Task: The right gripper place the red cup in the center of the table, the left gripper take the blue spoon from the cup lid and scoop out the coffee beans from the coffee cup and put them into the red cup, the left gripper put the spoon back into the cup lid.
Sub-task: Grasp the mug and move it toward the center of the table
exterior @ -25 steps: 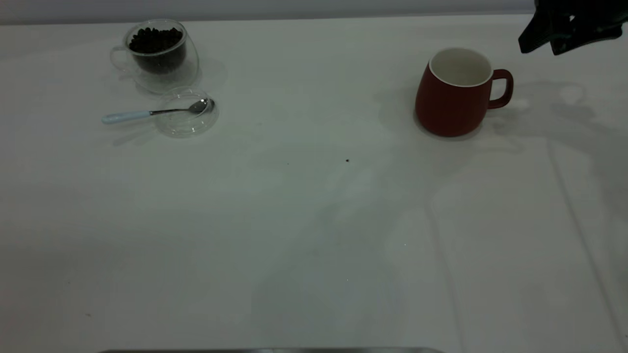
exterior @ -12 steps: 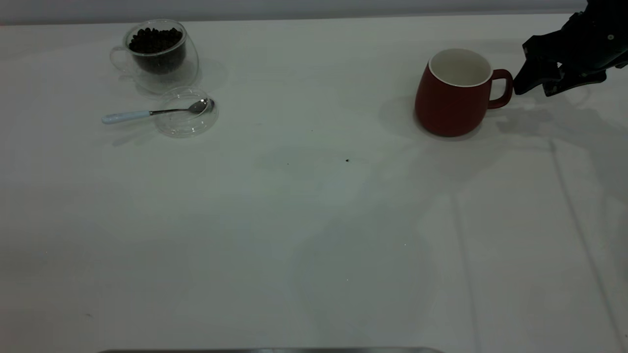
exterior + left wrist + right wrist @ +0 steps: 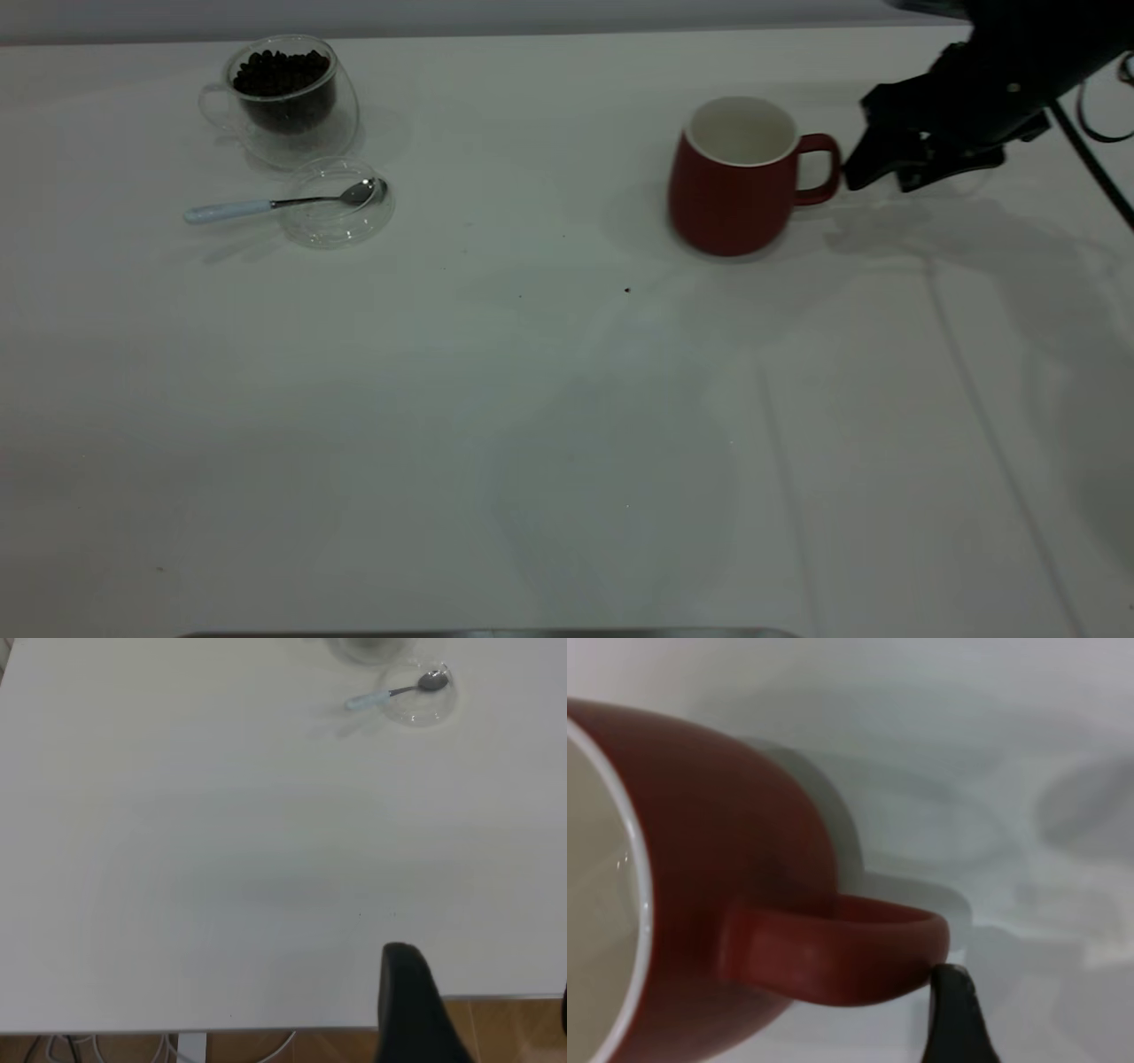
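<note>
1. The red cup (image 3: 735,182) stands upright on the table (image 3: 567,399), right of the middle and toward the far edge, its white inside showing and its handle (image 3: 819,168) pointing at the right edge.
2. The right gripper (image 3: 873,168) is low over the table just beside that handle, on its right side. In the right wrist view one dark fingertip (image 3: 952,1014) touches the outer curve of the handle (image 3: 842,957). Only that one finger shows, but the jaws are wide open, not closed on anything.
3. The coffee cup (image 3: 288,97) stands near the far left corner of the table, upright, with its clear handle turned toward the left edge. The coffee beans (image 3: 282,73) fill its inner bowl.
4. The cup lid (image 3: 338,202) lies flat just in front of the coffee cup, close beside it.
5. The blue spoon (image 3: 266,205) rests across the lid: its metal bowl sits inside the lid at the lid's right side, and its pale handle sticks out over the rim toward the left edge of the table.
6. The left gripper (image 3: 412,1005) hangs over the table's edge, well away from the lid (image 3: 416,700) and spoon (image 3: 390,694). Only one dark finger is seen, so I cannot tell how far it is spread.
</note>
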